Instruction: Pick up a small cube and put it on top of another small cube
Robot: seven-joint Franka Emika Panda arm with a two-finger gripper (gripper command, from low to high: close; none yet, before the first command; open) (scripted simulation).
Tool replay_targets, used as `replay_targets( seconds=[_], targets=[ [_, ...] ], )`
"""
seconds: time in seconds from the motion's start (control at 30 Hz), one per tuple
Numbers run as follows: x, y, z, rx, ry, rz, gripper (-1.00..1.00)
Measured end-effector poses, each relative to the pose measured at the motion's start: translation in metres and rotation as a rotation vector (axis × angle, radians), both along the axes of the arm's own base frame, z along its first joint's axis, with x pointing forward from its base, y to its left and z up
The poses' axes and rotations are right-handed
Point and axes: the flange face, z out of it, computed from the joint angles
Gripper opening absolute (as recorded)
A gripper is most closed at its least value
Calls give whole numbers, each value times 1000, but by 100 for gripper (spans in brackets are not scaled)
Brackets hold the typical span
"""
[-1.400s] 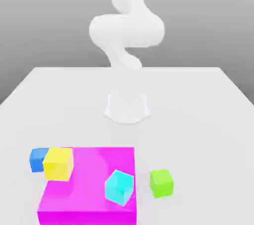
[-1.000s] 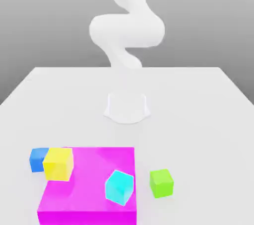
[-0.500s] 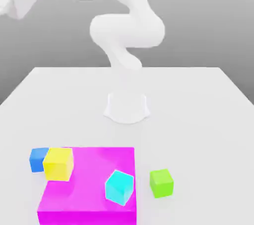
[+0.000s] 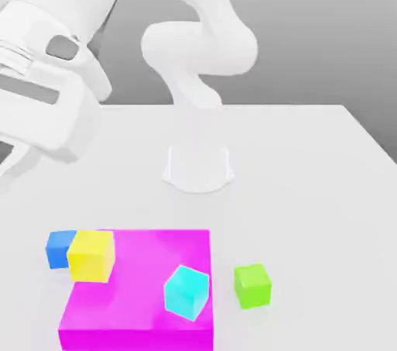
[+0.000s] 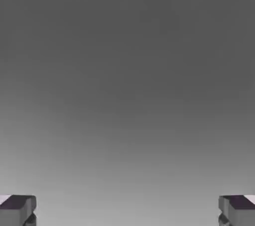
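Four Cubes on the Bench, Claw Spread Wide

Four cubes sit toward the near edge of the white bench (image 4: 310, 156). A flat magenta block (image 4: 147, 283) lies there as well and carries two of them on its top face. The yellow cube (image 4: 91, 255) stands on the block's far corner at the exterior view's left, overhanging the edge. The cyan cube (image 4: 186, 291) stands on the block toward the exterior view's right, turned at an angle to the block's sides.

The small blue cube (image 4: 57, 249) rests on the bench surface, just beside the yellow cube on the exterior view's left and partly hidden behind it. Whether the two touch cannot be told. The green cube (image 4: 253, 286) rests on the bench, near the magenta block on the exterior view's right, apart from it.

The white arm (image 4: 198, 47) rises from its round base (image 4: 198, 167) at the middle of the bench. Its large white forward section (image 4: 46, 86) hangs high at the exterior view's left, well above the cubes.

In the hand view, the claw (image 5: 127, 210) stands wide apart, with one dark fingertip (image 5: 17, 210) at each lower corner and plain grey background between them. Nothing is held.
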Motion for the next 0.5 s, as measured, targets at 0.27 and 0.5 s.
replay_targets(
  seconds=[0.27, 0.5],
  targets=[
    [-39, -19, -80, -266, 335, 481, 0],
    [-94, -39, -139, -405, 609, 945, 0]
  ],
)
